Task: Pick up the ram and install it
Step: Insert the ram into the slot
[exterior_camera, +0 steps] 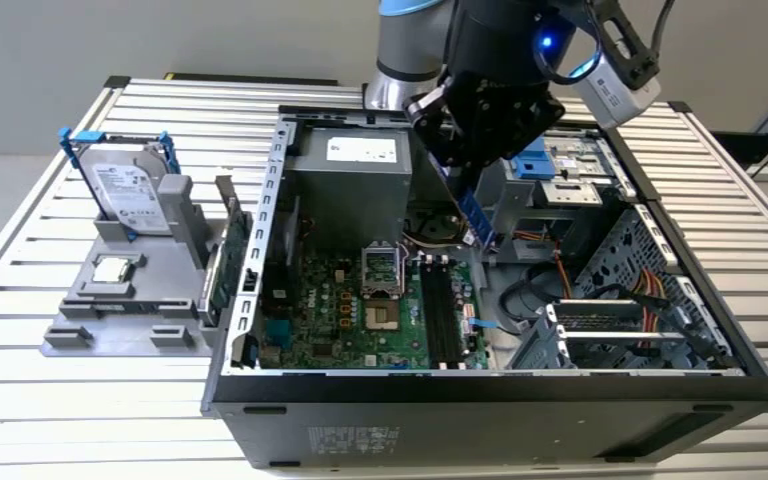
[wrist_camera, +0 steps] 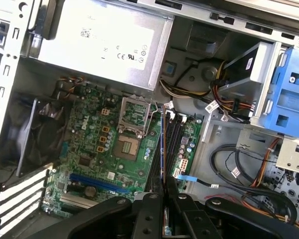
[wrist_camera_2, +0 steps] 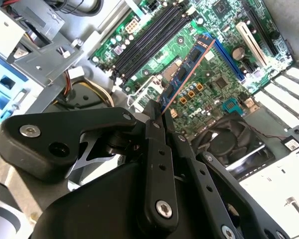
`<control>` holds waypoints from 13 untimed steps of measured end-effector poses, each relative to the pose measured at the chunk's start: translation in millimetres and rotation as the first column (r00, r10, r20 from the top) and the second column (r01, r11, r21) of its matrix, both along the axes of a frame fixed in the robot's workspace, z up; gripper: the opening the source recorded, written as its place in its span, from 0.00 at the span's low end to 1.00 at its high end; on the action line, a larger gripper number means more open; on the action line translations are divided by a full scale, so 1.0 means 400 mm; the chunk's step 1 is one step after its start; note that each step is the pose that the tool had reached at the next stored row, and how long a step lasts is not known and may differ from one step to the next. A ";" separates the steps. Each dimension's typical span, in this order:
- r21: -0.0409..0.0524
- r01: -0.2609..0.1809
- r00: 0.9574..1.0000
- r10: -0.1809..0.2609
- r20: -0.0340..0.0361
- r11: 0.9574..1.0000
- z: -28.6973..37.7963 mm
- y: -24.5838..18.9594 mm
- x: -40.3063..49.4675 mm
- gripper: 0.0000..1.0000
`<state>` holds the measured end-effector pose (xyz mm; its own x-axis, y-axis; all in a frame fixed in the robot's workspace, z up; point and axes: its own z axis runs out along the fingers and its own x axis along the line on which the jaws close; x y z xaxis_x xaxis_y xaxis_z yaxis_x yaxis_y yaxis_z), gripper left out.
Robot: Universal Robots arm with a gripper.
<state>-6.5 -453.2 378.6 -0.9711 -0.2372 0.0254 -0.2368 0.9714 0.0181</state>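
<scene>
The ram (exterior_camera: 475, 218) is a narrow blue-green stick with black chips, held roughly level in my gripper (exterior_camera: 466, 172) above the open computer case. My gripper (wrist_camera_2: 158, 118) is shut around the middle of the ram (wrist_camera_2: 187, 69), which reaches out over the green motherboard (wrist_camera_2: 209, 74). In the first wrist view the ram (wrist_camera: 163, 149) appears edge-on, running from the gripper (wrist_camera: 164, 193) alongside the black memory slots (wrist_camera: 174, 139). The stick is held in the air above the slots (exterior_camera: 440, 310), touching nothing else.
A grey fixture (exterior_camera: 124, 310) on the exterior view's left holds a hard drive (exterior_camera: 131, 195), a small square processor (exterior_camera: 115, 268) and a green card (exterior_camera: 231, 265). Inside the case are the power supply (exterior_camera: 351, 180), the processor socket (exterior_camera: 377, 265), cables (exterior_camera: 584, 290) and a blue drive bay (exterior_camera: 544, 160).
</scene>
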 end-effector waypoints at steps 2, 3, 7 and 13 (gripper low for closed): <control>0.000 0.006 1.000 -0.006 0.000 1.000 -0.001 0.000 0.000 0.00; 0.000 0.008 1.000 -0.008 0.000 1.000 -0.002 0.000 0.000 0.00; 0.000 0.014 1.000 -0.014 0.000 1.000 -0.004 0.001 0.000 0.00; 0.000 0.021 1.000 -0.021 0.000 1.000 -0.005 0.002 0.000 0.00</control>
